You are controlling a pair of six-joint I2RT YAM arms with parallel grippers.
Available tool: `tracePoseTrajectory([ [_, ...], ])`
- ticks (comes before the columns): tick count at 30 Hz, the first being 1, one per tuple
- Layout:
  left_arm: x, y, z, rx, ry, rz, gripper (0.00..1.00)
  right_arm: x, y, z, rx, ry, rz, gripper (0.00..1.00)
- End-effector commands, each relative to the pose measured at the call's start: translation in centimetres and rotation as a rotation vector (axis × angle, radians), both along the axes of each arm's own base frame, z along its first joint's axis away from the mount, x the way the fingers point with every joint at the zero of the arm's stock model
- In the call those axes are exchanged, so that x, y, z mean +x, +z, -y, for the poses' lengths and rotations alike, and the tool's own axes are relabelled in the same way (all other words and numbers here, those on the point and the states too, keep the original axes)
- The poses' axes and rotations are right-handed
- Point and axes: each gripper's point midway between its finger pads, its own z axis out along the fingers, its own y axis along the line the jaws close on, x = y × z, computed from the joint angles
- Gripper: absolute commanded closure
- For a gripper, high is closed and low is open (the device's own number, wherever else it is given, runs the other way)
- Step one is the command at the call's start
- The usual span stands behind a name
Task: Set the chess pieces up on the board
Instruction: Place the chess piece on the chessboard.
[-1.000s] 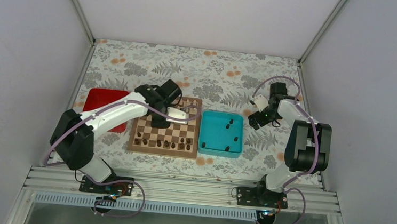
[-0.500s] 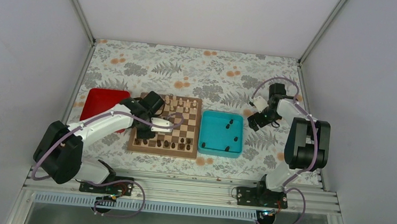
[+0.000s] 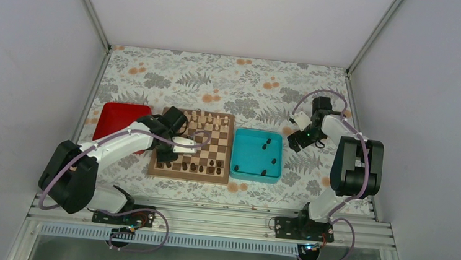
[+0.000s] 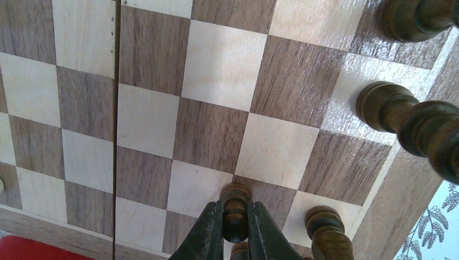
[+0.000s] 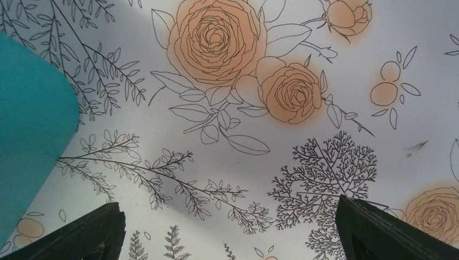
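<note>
The board (image 3: 214, 142) lies at the table's middle. Several dark chess pieces (image 3: 203, 165) stand along its near rows, and more lie in the teal tray (image 3: 255, 173). My left gripper (image 3: 167, 155) hangs over the board's near-left part. In the left wrist view it (image 4: 236, 219) is shut on a dark pawn (image 4: 236, 203), which stands upright on or just above a dark square (image 4: 273, 192). A taller dark piece (image 4: 325, 227) stands close to its right. My right gripper (image 3: 295, 141) is open over the floral cloth right of the teal tray, with nothing between its fingers (image 5: 86, 233).
A red tray (image 3: 117, 118) sits left of the board, partly under my left arm. Pale pieces (image 3: 207, 121) line the board's far rows. Taller dark pieces (image 4: 389, 105) stand along the board's edge in the left wrist view. The teal tray's corner (image 5: 27, 135) shows beside my right gripper.
My left arm has swung from the board's middle toward its near-left corner, then nearly stopped. The right arm has hardly moved.
</note>
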Motion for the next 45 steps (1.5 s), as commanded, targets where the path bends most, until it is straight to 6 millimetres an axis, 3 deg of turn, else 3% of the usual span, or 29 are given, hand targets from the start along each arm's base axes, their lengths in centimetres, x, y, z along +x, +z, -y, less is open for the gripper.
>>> tracePoseTrajectory([
  [1,-0.4,0.5,0.1,-0.017,0.012,-0.022,0.91,0.0,-0.3,0.2,-0.007,-0.011,-0.008,0.0],
  [11,-0.6,1.8,0.1,-0.019,0.005,-0.029,0.91,-0.1,-0.4,0.2,-0.005,-0.011,-0.009,0.0],
  [35,-1.0,-0.1,-0.2,0.014,-0.002,-0.072,0.9,-0.1,-0.4,0.3,-0.007,-0.01,-0.006,0.0],
  [45,-0.8,0.3,0.0,0.003,-0.006,-0.074,0.86,-0.3,-0.5,0.4,-0.008,-0.01,-0.011,0.0],
])
